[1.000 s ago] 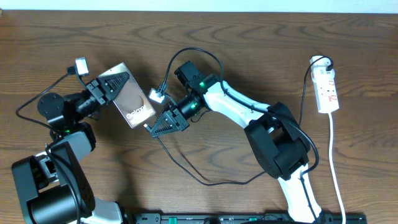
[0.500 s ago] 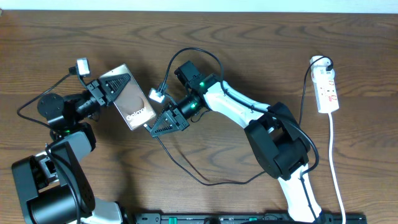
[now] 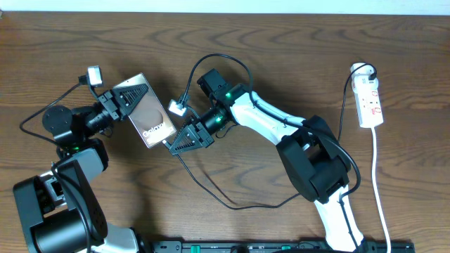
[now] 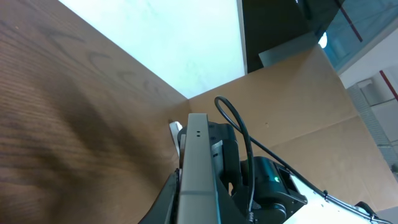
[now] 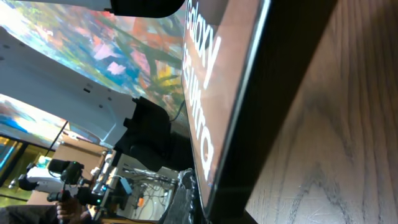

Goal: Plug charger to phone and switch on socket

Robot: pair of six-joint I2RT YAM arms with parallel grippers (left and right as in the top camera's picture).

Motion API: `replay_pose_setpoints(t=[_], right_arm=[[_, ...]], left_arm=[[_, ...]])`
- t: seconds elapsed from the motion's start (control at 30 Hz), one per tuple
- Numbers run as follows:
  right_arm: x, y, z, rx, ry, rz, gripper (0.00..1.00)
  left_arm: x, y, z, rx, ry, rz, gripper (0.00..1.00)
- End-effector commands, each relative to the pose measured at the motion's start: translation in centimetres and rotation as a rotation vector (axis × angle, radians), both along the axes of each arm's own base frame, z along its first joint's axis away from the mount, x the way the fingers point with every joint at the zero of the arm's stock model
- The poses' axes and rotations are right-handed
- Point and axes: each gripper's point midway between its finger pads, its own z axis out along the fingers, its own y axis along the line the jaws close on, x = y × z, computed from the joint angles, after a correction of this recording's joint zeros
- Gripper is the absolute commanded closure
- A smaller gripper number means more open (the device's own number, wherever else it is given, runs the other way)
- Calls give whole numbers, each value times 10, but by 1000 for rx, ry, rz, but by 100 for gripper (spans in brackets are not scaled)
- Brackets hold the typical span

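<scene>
Robot lab setup: my left arm (image 3: 70,172) and right arm (image 3: 316,165) at a wood-grain table (image 3: 295,49), cardboard screen (image 4: 298,106) behind, glass panel (image 4: 367,31), camera gear (image 5: 65,180) on stands.

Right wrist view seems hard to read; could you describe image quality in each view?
Right wrist: the phone very close, lettering stretched, background a colourful smear. Left wrist: blown-out white backdrop, table softly blurred. Overhead: sharp, evenly lit, soft shadows.

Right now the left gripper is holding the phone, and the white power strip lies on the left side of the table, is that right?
No. The left gripper does hold the phone, but the white power strip lies on the right side of the table, as the overhead view shows.
</scene>
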Motion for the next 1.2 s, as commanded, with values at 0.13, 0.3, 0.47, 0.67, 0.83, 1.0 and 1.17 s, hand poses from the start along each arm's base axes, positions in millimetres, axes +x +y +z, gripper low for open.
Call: replay_pose_setpoints(t=[0.13,0.3,0.47,0.67,0.83,1.0,1.17], right_arm=[[0,-2,1,22,35,8,99],[0,-2,1,22,34,8,99],[0,-2,1,22,34,8,99],[0,-2,1,22,34,8,99],[0,-2,1,22,35,8,99],[1,-2,1,22,35,6,99],[7,-7,1,19,39,-11,99]], left_arm=[[-4,-2,4,26,-39,-18,93],[-4,-3,4,27,-39,-24,93],[-5,-7,4,26,-39,-35,93],[-6,-20,4,33,-50,-68,93],[-6,-20,4,33,-50,-70,92],[-6,-20,4,33,-49,-70,92],[-3,-15,4,31,-50,-42,92]])
